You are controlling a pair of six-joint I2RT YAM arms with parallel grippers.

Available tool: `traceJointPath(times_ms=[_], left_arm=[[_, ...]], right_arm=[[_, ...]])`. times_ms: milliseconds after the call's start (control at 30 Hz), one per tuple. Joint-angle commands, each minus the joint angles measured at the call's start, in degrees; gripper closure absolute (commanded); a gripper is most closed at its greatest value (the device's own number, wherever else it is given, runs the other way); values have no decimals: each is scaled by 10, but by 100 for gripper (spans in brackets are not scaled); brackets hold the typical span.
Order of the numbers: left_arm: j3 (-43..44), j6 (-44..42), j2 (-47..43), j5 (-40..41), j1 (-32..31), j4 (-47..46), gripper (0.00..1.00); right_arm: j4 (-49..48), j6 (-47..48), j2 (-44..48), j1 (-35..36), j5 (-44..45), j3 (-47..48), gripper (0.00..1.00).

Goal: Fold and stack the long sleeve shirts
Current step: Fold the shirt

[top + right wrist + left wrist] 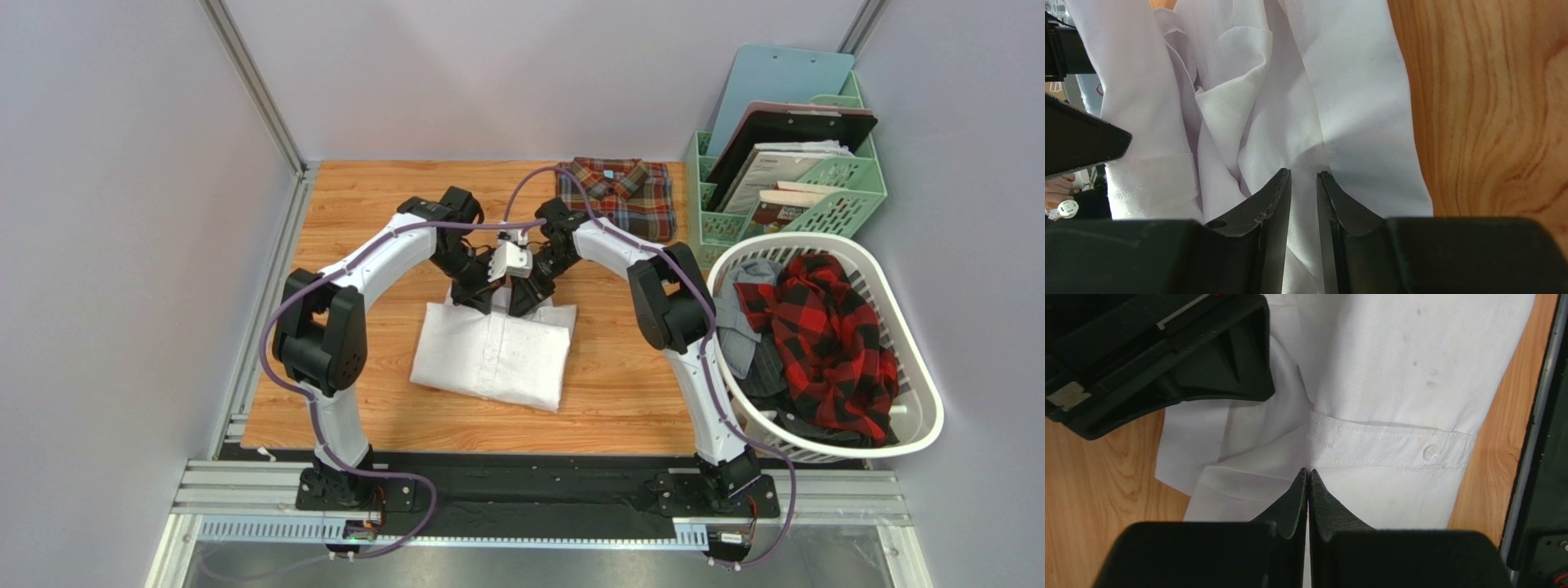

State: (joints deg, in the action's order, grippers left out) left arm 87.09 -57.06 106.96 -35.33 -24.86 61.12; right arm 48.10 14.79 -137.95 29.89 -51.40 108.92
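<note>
The plain white shirt (493,355) lies partly folded at the middle of the wooden table (368,221). Both grippers meet at its far edge. My left gripper (481,294) is shut, and its tips (1308,471) pinch white cloth (1389,367) beside a buttoned cuff (1425,452). My right gripper (530,294) is partly open around a fold of the same shirt (1352,92), with cloth showing in the narrow gap between its tips (1303,173). The plaid shirt (620,194) lies folded at the back of the table, apart from both grippers.
A white laundry basket (914,423) holding a red-and-black checked garment (828,331) stands at the right. A green file organizer (846,184) with clipboards stands at the back right. Grey walls enclose the table on the left and at the back.
</note>
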Motion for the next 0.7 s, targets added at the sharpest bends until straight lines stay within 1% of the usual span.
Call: traceJointPath(times_ms=[0, 200, 300, 500, 667], left_arm=[[27, 17, 10, 6, 3, -64, 100], [29, 41, 22, 25, 3, -131, 100], [25, 41, 34, 25, 2, -144, 100], [2, 10, 43, 34, -4, -124, 100], [-28, 4, 38, 40, -23, -107, 100]], right_arm=[[12, 27, 0, 3, -7, 18, 72], [14, 31, -5, 2, -12, 24, 72], [20, 37, -7, 2, -13, 38, 72], [43, 39, 1, -23, 2, 105, 70], [46, 54, 22, -36, 12, 111, 69]])
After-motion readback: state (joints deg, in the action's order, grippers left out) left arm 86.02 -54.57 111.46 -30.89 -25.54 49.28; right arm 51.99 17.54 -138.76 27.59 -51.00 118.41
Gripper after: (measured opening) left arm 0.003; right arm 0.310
